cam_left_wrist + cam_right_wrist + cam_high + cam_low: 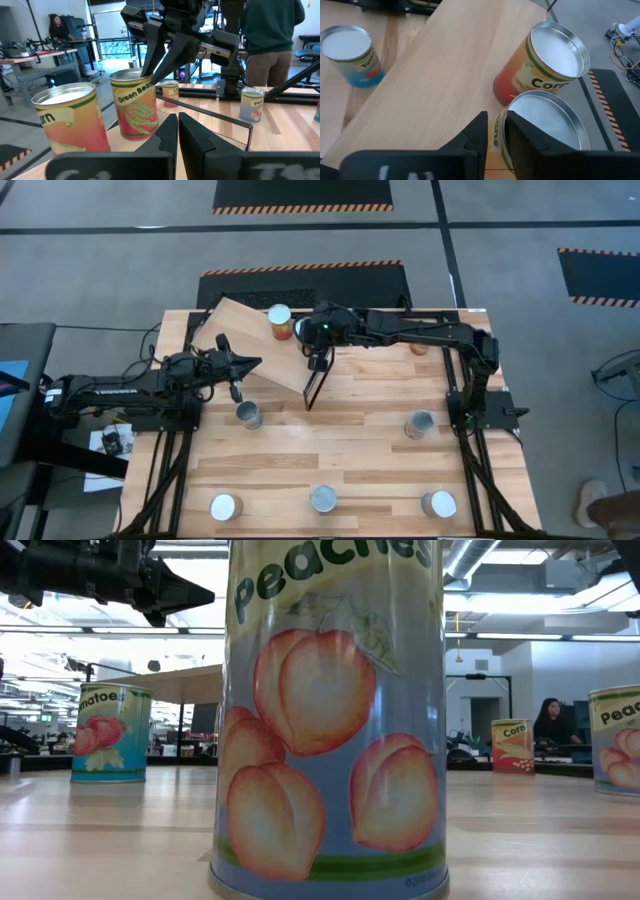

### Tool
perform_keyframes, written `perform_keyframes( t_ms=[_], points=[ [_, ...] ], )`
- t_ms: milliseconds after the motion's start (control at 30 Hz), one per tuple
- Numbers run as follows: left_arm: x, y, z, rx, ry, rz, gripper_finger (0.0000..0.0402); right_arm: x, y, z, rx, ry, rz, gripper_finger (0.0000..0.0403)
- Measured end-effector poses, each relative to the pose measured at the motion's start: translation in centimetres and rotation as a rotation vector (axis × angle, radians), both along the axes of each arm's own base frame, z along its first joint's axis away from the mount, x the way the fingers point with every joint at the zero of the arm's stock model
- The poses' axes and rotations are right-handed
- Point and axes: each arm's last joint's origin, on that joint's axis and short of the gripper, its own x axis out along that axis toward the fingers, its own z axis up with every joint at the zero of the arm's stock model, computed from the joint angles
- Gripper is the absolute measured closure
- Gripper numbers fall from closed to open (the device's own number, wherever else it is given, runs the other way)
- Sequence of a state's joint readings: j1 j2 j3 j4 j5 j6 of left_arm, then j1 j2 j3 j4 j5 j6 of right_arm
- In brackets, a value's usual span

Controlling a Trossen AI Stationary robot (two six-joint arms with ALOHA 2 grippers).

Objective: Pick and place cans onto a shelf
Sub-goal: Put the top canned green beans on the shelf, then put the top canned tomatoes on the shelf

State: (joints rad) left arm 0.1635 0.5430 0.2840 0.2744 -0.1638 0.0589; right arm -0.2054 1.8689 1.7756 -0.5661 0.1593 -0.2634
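Observation:
The plywood shelf [255,345] lies at a slant at the table's far left, its black frame [314,385] at the right end. Two cans stand upright on it: a corn can [280,320], which also shows in the left wrist view [75,122], and a Green Beans can [135,105]. My right gripper [496,131] reaches down over the Green Beans can and hides it in the high view. Its fingers are nearly together at the can's rim. My left gripper [252,363] hovers shut and empty over the shelf's near edge. My right gripper is opening around the Green Beans can's top rim [506,116]. One finger [525,137] lies over the silver lid and the other [472,135] outside the label. The fingers come from above, slanting from the table's right. The can stands upright with its base on the shelf.
Loose cans stand on the slatted table: one near the shelf [248,415], one at mid right [420,425], three along the near edge [225,507] [323,499] [438,504], one behind the right arm [420,346]. A person [270,35] stands beyond the table.

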Motion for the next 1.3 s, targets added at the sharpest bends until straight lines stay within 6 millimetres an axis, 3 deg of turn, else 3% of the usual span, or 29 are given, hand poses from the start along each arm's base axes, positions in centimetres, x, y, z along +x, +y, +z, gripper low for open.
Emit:
perform_keyframes(
  t_ms=[233,467,600,767,900,1133,1300],
  points=[
    [0.0,0.0,0.0,0.0,0.0,0.0,0.0396,-0.1,0.2,0.5,-0.047,-0.016,-0.03,0.0254],
    [0.0,0.0,0.0,-0.001,0.003,0.0,0.0396,-1.9,2.4,3.1,-0.117,-0.014,0.046,0.0215],
    [0.0,0.0,-0.1,-0.002,0.015,0.0,0.0396,-4.5,4.4,4.9,-0.192,0.062,-0.003,0.0239],
    [0.0,0.0,-0.2,-0.004,0.025,-0.001,0.0396,-7.9,7.0,5.5,-0.194,0.116,0.019,0.0323],
    [0.0,0.0,-0.3,-0.008,0.033,-0.001,0.0396,-9.9,8.0,2.9,-0.127,0.062,0.07,0.039],
    [0.0,-0.2,-0.4,-0.007,0.041,-0.054,0.0396,-12.1,9.5,-4.1,-0.107,-0.181,0.129,0.0375],
    [0.5,-1.2,-0.4,-0.019,0.064,-0.222,0.0399,-13.4,10.3,-7.1,-0.057,-0.382,0.238,0.0395]
  ],
)
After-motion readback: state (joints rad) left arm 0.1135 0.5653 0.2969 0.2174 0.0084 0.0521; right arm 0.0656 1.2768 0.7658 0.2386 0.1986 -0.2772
